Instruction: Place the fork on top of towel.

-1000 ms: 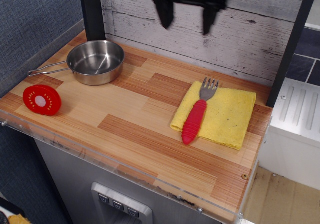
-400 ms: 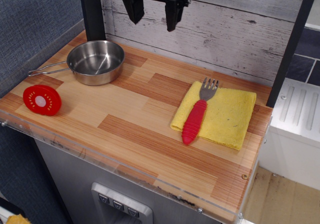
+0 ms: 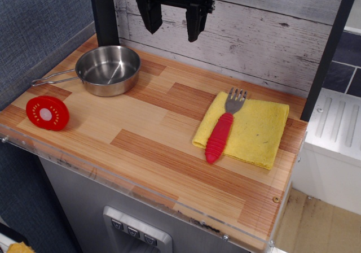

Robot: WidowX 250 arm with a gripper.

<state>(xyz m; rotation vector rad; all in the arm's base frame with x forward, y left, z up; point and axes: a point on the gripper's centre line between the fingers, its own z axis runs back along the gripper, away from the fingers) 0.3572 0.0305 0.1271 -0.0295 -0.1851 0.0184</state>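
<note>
A red disc [image 3: 47, 112] and steel pan [image 3: 107, 69] sit at the desk's [image 3: 152, 151] left. The gripper [image 3: 172, 24] hangs high against the back wall, fingers [image 3: 193, 21] apart, holding nothing. At right, the fork [image 3: 223, 127] lies on the yellow towel [image 3: 254, 131], its handle tip overhanging the near edge.

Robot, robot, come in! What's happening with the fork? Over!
Gripper open, empty, high by back wall. Fork lying on towel, handle tip overhanging. Nothing in the way.
</note>
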